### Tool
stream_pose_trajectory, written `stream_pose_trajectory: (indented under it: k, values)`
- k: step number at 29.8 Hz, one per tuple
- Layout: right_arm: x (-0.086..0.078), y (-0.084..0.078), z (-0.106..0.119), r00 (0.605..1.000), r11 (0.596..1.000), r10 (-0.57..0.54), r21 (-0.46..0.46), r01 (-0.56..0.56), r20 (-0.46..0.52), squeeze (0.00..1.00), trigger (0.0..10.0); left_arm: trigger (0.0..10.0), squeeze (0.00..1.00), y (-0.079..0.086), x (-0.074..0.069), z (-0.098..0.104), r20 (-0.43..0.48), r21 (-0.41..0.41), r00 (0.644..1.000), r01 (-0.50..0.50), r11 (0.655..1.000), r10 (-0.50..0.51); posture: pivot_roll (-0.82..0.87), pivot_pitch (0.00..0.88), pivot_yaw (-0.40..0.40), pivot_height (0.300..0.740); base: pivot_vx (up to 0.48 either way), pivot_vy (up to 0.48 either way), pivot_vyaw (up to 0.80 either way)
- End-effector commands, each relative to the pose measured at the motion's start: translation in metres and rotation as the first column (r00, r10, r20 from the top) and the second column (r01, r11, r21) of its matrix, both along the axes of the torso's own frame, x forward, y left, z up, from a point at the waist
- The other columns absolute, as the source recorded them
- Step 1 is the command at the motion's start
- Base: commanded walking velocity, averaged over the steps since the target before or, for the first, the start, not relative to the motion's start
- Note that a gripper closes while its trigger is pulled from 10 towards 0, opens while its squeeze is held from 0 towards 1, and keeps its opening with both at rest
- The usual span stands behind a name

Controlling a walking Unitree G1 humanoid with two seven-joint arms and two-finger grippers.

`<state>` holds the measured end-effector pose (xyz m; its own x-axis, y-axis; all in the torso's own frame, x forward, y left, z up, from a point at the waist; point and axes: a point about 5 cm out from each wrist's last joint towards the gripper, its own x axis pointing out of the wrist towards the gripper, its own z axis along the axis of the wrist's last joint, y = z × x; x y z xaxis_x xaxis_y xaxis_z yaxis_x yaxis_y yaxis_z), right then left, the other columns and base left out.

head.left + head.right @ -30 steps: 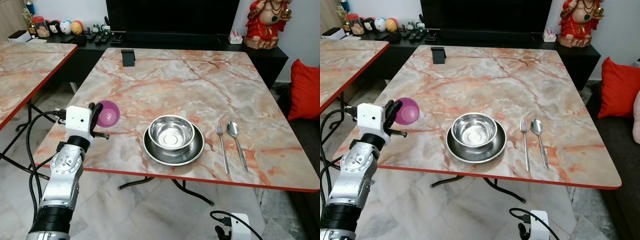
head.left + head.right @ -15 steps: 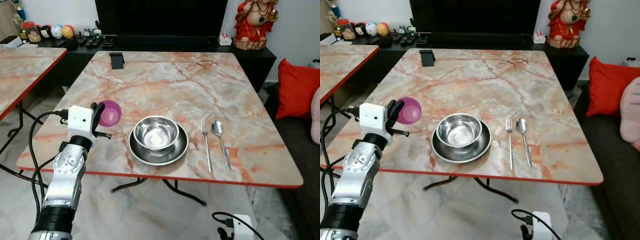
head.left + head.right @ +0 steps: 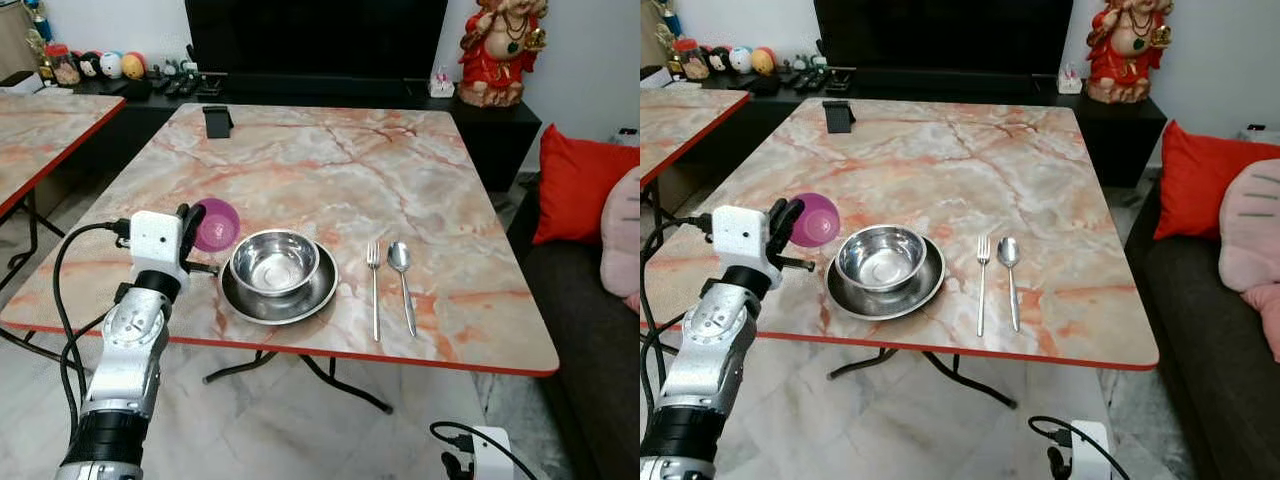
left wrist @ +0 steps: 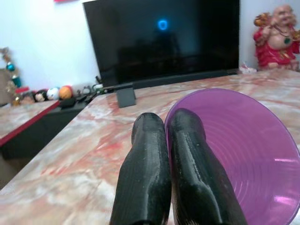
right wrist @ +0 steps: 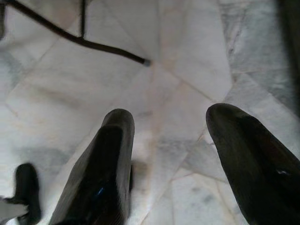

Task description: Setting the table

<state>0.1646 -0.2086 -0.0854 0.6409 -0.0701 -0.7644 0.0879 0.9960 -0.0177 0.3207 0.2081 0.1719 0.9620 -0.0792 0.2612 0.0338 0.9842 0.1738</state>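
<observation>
The left gripper (image 3: 190, 222) is pinching the rim of a translucent purple plastic bowl (image 3: 216, 224), its fingers (image 4: 187, 178) pressed together on the wall, and holding the bowl tilted over the marble table (image 3: 330, 160), just beside the steel bowl (image 3: 274, 263) sitting in a steel plate (image 3: 300, 300). A fork (image 3: 374, 290) and spoon (image 3: 402, 280) are lying beside them. The right gripper (image 5: 168, 164) is hanging with fingers spread wide over the floor tiles (image 5: 187, 56), holding nothing.
</observation>
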Motion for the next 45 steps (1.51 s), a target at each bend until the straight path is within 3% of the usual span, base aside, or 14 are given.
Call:
stream_pose_trajectory:
  k: [1,12,29,45]
  values:
    - [0.0003,0.0009,-0.0001,1.000,1.000,-0.005,0.004,0.005,-0.001,0.00,10.0,10.0,0.00,0.0046,0.0026,0.0079,0.019,-0.006,1.000,-0.008,1.000,0.008,0.01,0.000,-0.026,0.740,0.000,0.000,0.00]
    - [-0.0011,0.0016,-0.0013,1.000,1.000,-0.016,0.007,0.016,-0.016,0.00,10.0,10.0,0.00,0.0119,0.0045,0.0123,0.023,-0.054,1.000,-0.019,0.998,0.020,0.02,0.000,-0.023,0.740,0.000,0.000,-0.18]
    - [-0.0004,0.0018,-0.0011,1.000,1.000,0.013,0.002,-0.013,-0.020,0.00,10.0,10.0,0.00,0.0071,0.0063,0.0157,0.034,-0.065,0.999,-0.005,0.998,0.007,0.02,0.000,-0.024,0.740,0.000,0.000,-0.03]
    - [-0.0004,0.0020,-0.0011,1.000,1.000,0.017,0.000,-0.017,-0.021,0.00,10.0,10.0,0.00,0.0049,0.0064,0.0175,0.041,-0.064,0.999,0.006,0.998,-0.003,0.02,0.000,-0.023,0.740,0.294,0.000,0.00]
